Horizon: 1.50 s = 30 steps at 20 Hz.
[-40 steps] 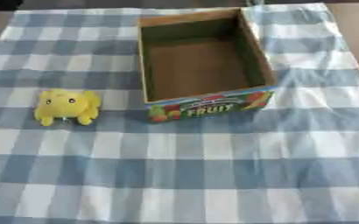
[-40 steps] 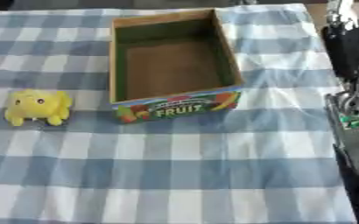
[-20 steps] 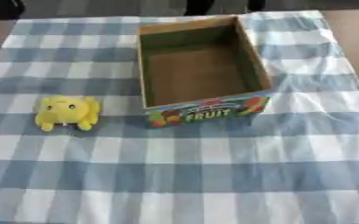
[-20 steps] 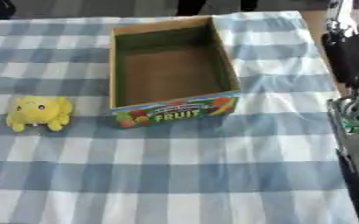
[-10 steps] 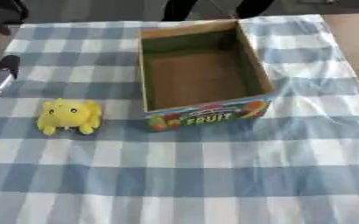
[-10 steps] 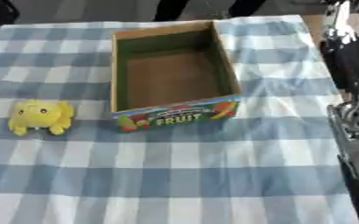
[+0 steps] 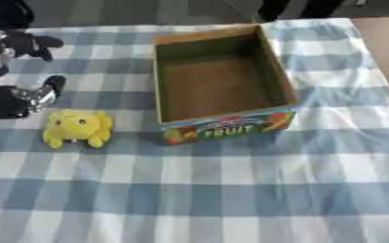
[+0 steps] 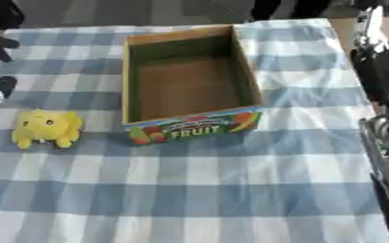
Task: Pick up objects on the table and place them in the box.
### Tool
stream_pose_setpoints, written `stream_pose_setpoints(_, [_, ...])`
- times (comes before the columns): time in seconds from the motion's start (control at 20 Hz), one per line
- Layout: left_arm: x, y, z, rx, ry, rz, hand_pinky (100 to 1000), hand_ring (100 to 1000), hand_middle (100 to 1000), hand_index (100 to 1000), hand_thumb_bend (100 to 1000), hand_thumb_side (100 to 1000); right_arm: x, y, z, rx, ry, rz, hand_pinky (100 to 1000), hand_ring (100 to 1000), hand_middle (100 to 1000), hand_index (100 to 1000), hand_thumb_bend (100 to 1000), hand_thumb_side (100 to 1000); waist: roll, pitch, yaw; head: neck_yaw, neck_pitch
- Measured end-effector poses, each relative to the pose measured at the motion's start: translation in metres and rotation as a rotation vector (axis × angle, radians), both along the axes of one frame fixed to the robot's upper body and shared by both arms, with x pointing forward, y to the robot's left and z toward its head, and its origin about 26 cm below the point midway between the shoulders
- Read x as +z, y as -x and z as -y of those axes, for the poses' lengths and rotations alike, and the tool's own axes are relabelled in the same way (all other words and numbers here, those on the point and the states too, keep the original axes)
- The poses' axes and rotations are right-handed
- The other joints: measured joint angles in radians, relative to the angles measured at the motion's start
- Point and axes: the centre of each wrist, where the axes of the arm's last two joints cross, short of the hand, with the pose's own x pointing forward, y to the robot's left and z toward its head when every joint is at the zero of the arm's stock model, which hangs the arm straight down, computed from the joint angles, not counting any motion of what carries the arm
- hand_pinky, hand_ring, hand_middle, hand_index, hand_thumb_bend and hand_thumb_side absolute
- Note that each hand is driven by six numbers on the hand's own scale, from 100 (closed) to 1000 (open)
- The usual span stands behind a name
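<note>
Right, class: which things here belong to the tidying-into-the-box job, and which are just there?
Part of the job:
- yellow soft toy, on the cloth left of the box
- fruit box, open and empty
- left hand, close by the toy

Just there:
- checked cloth
- right arm, at the right edge

1. The surface is covered by a blue-and-white checked cloth, lightly creased.
2. At the far right corner, bare brown wood shows past the cloth's edge.
3. Beyond the far edge lies a dim grey floor.
</note>
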Motion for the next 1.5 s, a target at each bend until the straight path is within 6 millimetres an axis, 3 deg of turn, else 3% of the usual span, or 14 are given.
stream_pose_setpoints(0.15, [-0.003,-0.002,0.007,-0.009,-0.016,-0.033,843,857,801,1000,404,971,0.000,0.000,0.000,0.000,0.001,-0.003,729,589,606,817,100,633,0.000,0.002,-0.003,0.008,-0.007])
stream_pose_setpoints(0.25, [-0.005,-0.002,0.011,-0.020,-0.029,-0.051,844,859,806,1000,419,979,0.000,0.000,0.000,0.000,0.002,-0.004,729,589,606,817,100,633,0.001,0.006,-0.004,0.012,-0.010])
stream_pose_setpoints(0.4, [-0.008,-0.004,0.015,-0.023,-0.049,-0.078,845,863,816,1000,426,973,0.000,0.000,-0.001,0.003,0.003,-0.007,730,589,605,817,100,633,0.002,0.007,-0.005,0.018,-0.013])
stream_pose_setpoints(0.55, [-0.013,-0.008,0.018,-0.010,-0.070,-0.110,861,879,824,1000,482,911,-0.001,0.000,-0.001,0.005,0.005,-0.010,730,589,604,817,100,630,0.003,0.012,-0.007,0.021,-0.017])
stream_pose_setpoints(0.8, [-0.016,-0.010,0.018,-0.001,-0.127,-0.148,896,922,863,1000,445,771,-0.001,0.000,-0.001,0.006,0.006,-0.011,729,586,600,816,100,630,0.005,0.013,-0.007,0.021,-0.017])
stream_pose_setpoints(1.05, [-0.017,-0.012,0.017,0.001,-0.192,-0.192,894,931,883,1000,287,611,-0.001,0.000,-0.001,0.008,0.009,-0.012,730,582,597,815,100,629,0.006,0.014,-0.006,0.024,-0.017])
stream_pose_setpoints(1.5, [-0.030,-0.025,0.008,0.054,-0.247,-0.260,898,934,883,1000,276,598,-0.001,0.000,-0.001,0.009,0.009,-0.011,730,579,591,814,100,627,0.003,0.021,-0.012,0.030,-0.017])
